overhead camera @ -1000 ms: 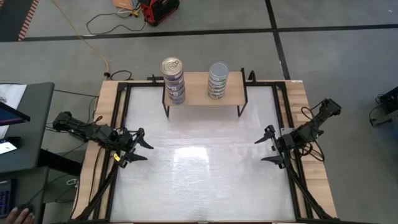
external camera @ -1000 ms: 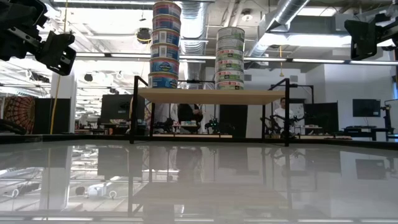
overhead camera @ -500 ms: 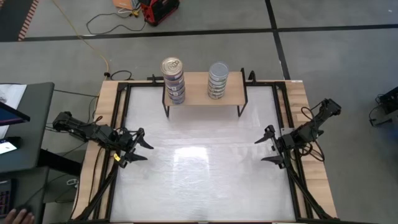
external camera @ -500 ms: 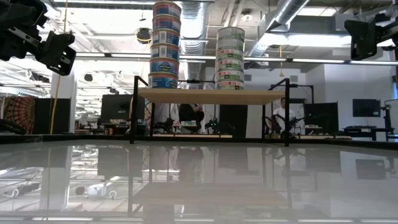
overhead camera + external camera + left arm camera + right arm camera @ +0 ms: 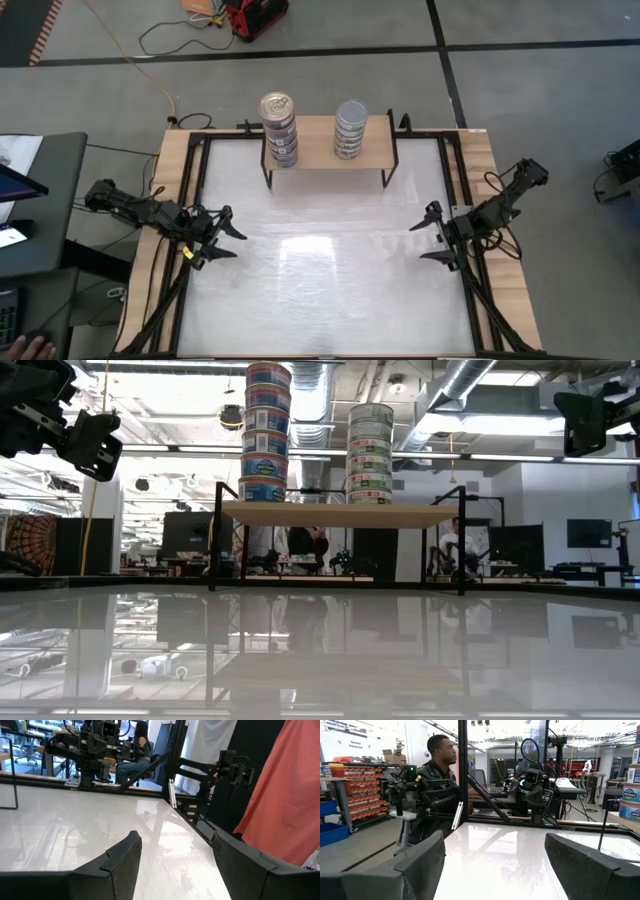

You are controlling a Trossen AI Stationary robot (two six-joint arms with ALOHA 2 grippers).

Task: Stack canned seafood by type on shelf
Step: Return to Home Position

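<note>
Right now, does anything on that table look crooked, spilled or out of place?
Nothing stands out. The taller blue-labelled stack and the shorter green-labelled stack stand upright on the shelf, apart from each other. The left gripper and right gripper hang at the sides of the table, fingers open and empty.

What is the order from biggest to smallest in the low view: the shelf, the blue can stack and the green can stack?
1. The shelf, by far the widest.
2. The blue can stack, the taller pile.
3. The green can stack, the shorter pile.
Both piles stand side by side on the shelf, so nearness hardly matters.
</note>
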